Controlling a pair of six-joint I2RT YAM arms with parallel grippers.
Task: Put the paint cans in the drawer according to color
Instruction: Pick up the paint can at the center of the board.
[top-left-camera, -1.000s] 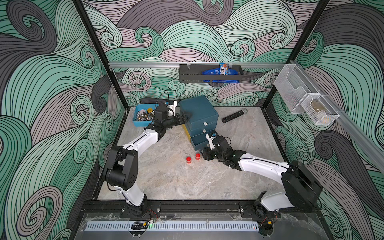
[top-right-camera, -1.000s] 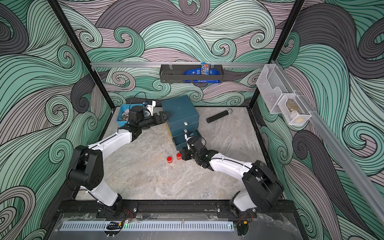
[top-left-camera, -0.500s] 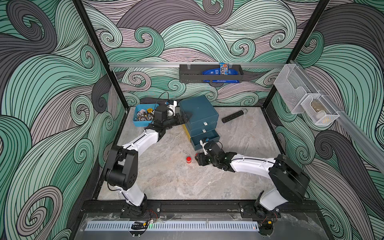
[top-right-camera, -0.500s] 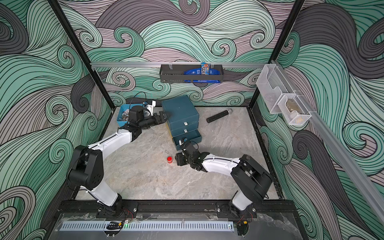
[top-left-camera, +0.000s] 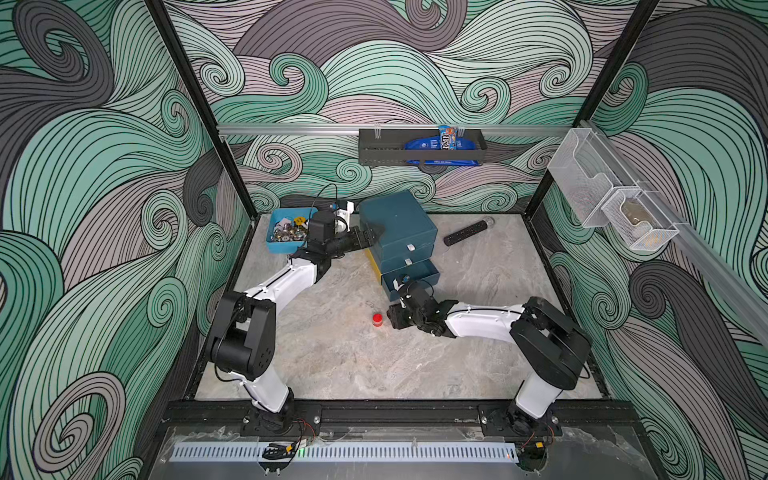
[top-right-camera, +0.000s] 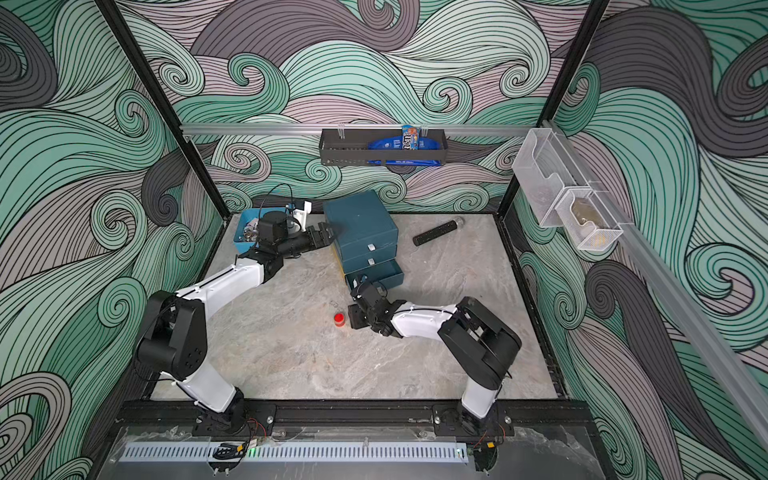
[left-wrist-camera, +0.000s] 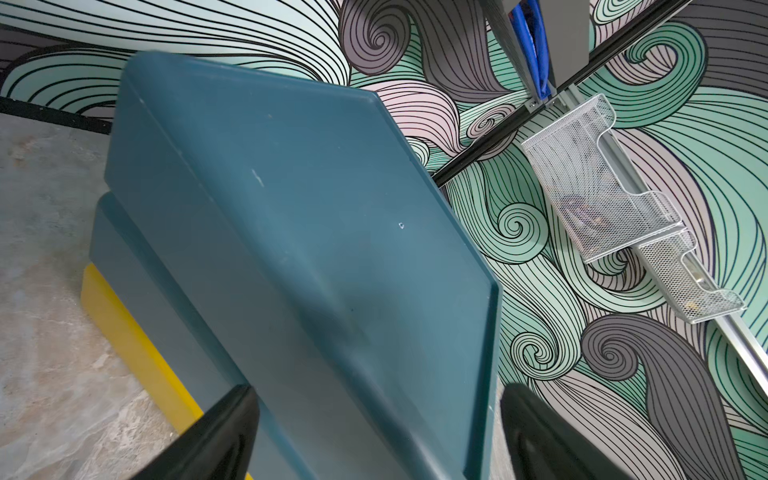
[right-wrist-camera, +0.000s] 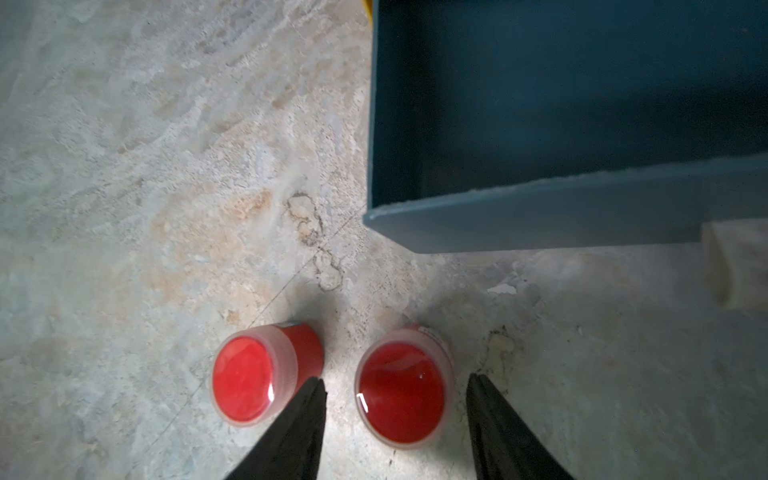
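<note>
Marbled tabletop (top-left-camera: 332, 365) bears two red paint cans (right-wrist-camera: 245, 380) (right-wrist-camera: 401, 392), right gripper (right-wrist-camera: 395, 378) parted around one near the open drawer (right-wrist-camera: 540, 212), left gripper (left-wrist-camera: 377, 388) splayed over the chest's (top-left-camera: 399, 224) edge.

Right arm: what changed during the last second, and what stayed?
The right gripper moved from the pulled-out bottom drawer and came down with open jaws astride one small red-lidded paint can. The left gripper, the dark teal drawer chest and the second red can stayed.
</note>
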